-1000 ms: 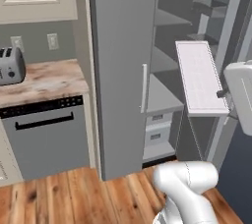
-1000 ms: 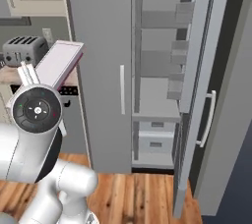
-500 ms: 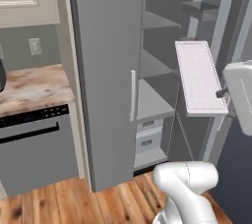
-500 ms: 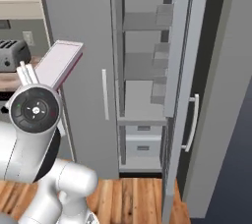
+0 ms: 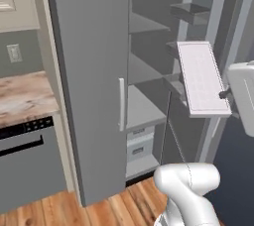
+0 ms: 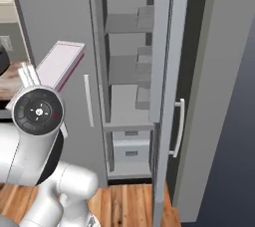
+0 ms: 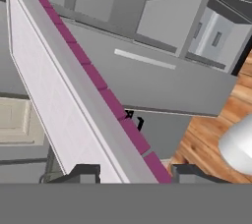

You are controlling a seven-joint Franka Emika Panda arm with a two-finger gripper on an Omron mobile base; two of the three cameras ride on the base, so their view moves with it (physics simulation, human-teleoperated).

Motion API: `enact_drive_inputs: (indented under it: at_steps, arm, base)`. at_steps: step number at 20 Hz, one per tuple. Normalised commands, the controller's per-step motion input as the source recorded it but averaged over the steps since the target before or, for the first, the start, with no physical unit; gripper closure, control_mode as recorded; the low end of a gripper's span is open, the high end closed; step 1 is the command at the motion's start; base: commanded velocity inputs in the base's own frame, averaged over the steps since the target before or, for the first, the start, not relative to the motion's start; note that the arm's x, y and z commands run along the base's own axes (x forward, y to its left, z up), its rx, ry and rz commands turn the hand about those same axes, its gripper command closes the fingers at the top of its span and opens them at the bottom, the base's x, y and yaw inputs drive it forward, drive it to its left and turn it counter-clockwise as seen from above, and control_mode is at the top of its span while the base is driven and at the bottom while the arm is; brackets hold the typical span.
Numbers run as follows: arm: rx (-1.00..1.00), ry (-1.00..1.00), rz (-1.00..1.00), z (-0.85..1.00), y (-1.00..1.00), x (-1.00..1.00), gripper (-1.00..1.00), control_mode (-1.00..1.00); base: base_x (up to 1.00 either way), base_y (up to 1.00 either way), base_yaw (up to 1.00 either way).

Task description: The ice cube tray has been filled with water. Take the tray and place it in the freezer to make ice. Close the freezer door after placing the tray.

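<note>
So far, my end effector (image 7: pixel 129 171) grips the flat pale lavender ice cube tray (image 5: pixel 201 78) with its darker pink edge, held in the air before the tall grey freezer (image 5: pixel 144 71). Beyond it, the narrow grey freezer door (image 6: pixel 162 86) stands open; placing the tray inside and shutting the door remain.

Ice cube tray (image 5: pixel 200 77) aloft; freezer (image 5: pixel 144 71) open
</note>
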Motion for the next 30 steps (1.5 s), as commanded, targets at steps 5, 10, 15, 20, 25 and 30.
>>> enact_drive_inputs:
  at_steps: [5, 10, 15, 20, 25, 30]
  arm:
    - [0.0, 0.0, 0.0, 0.0, 0.0, 0.0, 1.0, 1.0]
    - [0.0, 0.0, 0.0, 0.0, 0.0, 0.0, 1.0, 1.0]
    - [0.0, 0.0, 0.0, 0.0, 0.0, 0.0, 1.0, 1.0]
    - [0.0, 0.0, 0.0, 0.0, 0.0, 0.0, 1.0, 1.0]
    - [0.0, 0.0, 0.0, 0.0, 0.0, 0.0, 1.0, 1.0]
    - [0.0, 0.0, 0.0, 0.0, 0.0, 0.0, 1.0, 1.0]
  base:
    - [0.45, -0.12, -0.11]
    - [0.32, -0.34, -0.06]
    - [0.48, -0.02, -0.08]
    - [0.58, 0.0, -0.09]
    - [0.59, -0.1, -0.06]
    - [0.58, 0.0, -0.08]
